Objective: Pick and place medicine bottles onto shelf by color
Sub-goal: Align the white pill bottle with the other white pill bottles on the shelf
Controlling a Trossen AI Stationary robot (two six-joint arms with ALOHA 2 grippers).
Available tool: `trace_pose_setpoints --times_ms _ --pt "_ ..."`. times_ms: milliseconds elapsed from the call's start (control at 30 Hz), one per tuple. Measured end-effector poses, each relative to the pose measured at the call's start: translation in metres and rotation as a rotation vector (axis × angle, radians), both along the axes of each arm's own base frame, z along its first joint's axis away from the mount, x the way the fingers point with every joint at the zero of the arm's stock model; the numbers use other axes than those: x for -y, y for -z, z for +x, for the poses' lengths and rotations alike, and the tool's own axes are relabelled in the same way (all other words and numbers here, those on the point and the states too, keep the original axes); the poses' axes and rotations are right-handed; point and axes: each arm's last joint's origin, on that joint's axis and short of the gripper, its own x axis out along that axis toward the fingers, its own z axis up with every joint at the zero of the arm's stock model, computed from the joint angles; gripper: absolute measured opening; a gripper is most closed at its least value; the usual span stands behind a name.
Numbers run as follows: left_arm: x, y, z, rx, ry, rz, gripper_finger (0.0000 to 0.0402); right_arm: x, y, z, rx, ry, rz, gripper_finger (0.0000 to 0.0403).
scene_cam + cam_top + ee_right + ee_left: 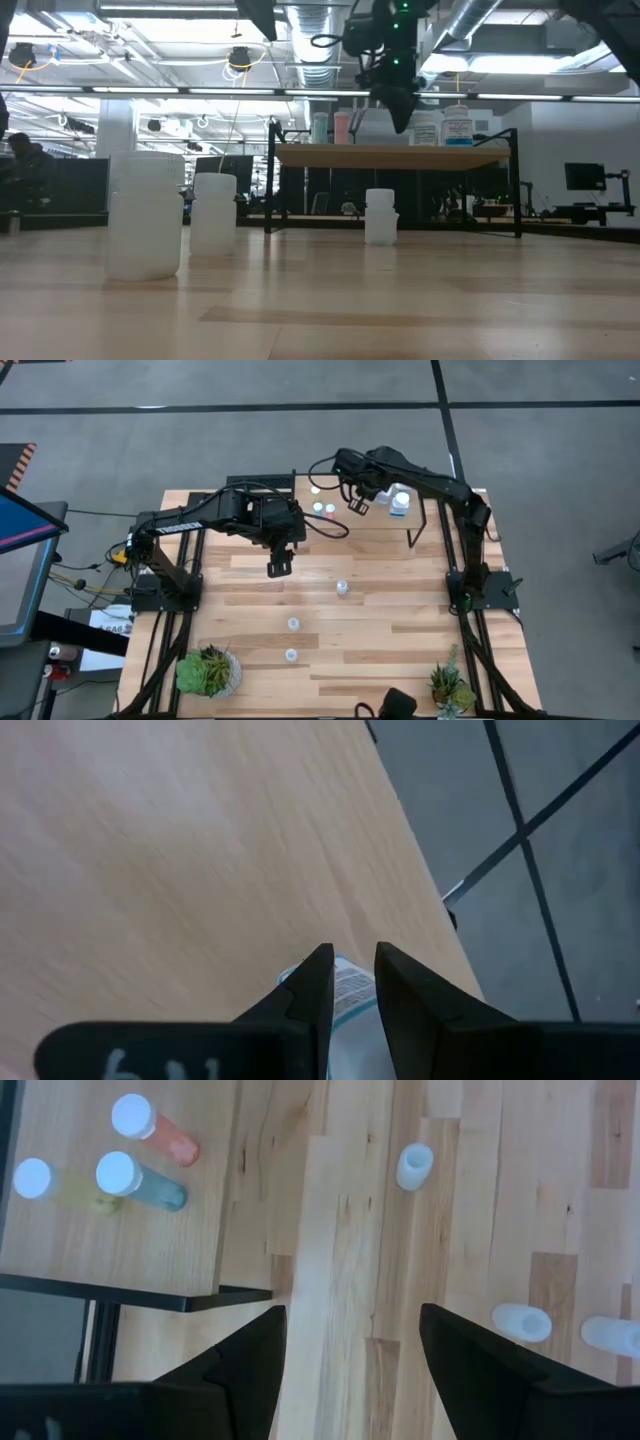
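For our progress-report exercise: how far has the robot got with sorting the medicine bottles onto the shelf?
Done: three coloured bottles and two larger white bottles stand on the shelf. In hand: the right gripper hovers above the shelf near the white ones, and the left gripper hangs open over the table. Left: three pale bottles on the table.

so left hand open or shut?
Open. In the left wrist view the left hand shows its two fingers spread wide with bare table between, nothing held.
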Motion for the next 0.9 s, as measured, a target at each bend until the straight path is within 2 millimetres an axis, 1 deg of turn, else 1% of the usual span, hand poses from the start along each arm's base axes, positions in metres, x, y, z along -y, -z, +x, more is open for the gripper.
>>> trace_pose_setpoints --times_ms 267,567,900 --pt "0.000 0.000 0.001 0.007 -0.001 0.000 0.0217 -0.003 0.002 -0.009 -0.102 -0.009 0.053 0.0096" --pt "0.000 0.000 0.001 0.009 -0.003 -0.001 0.0217 -0.007 0.003 -0.016 -0.172 -0.010 0.093 0.0064" --pt "0.000 0.000 0.001 0.011 -0.019 -0.009 0.0217 -0.007 0.003 -0.016 -0.174 -0.010 0.094 0.0055"
